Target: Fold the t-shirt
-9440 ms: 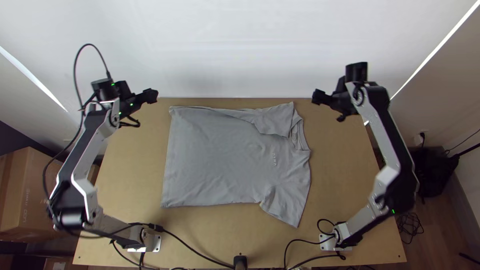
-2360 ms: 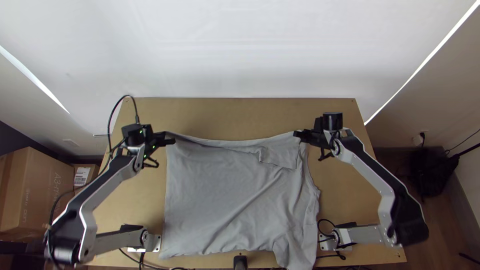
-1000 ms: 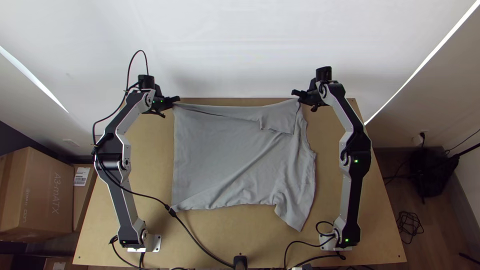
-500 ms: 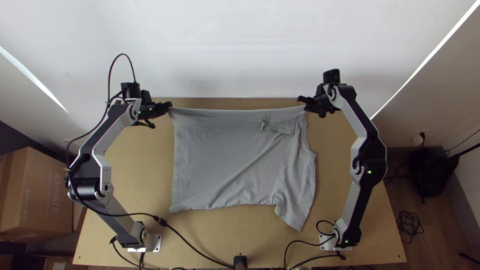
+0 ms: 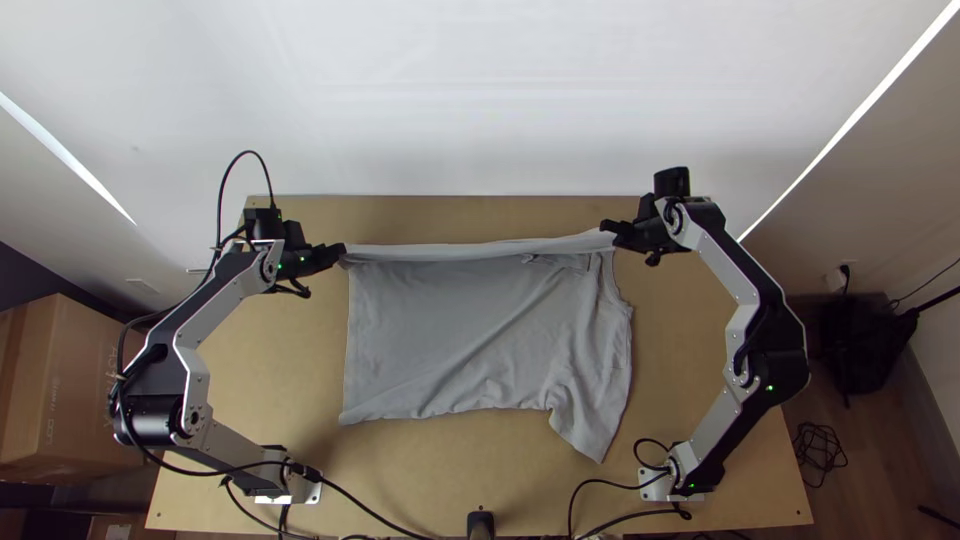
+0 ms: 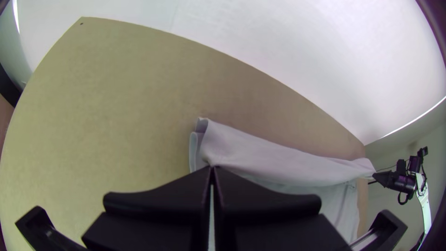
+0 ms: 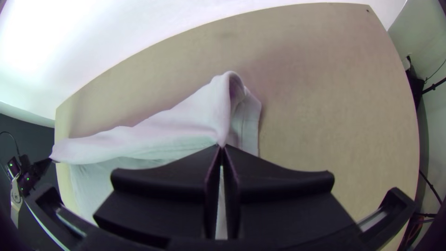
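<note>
Top view: with my left gripper (image 5: pixel 338 253) and right gripper (image 5: pixel 612 232), I am pinching the grey t-shirt (image 5: pixel 460 330) at the two ends of its far side; in the wrist views, each pair of fingertips is meeting with fabric caught between. A band of cloth (image 5: pixel 450 252) is running nearly straight from gripper to gripper. On its near side, the body is lying spread, lightly creased, on the wooden table (image 5: pixel 480 465), and one sleeve (image 5: pixel 592 425) is pointing toward the near edge, near the right arm's base (image 5: pixel 672 478).
</note>
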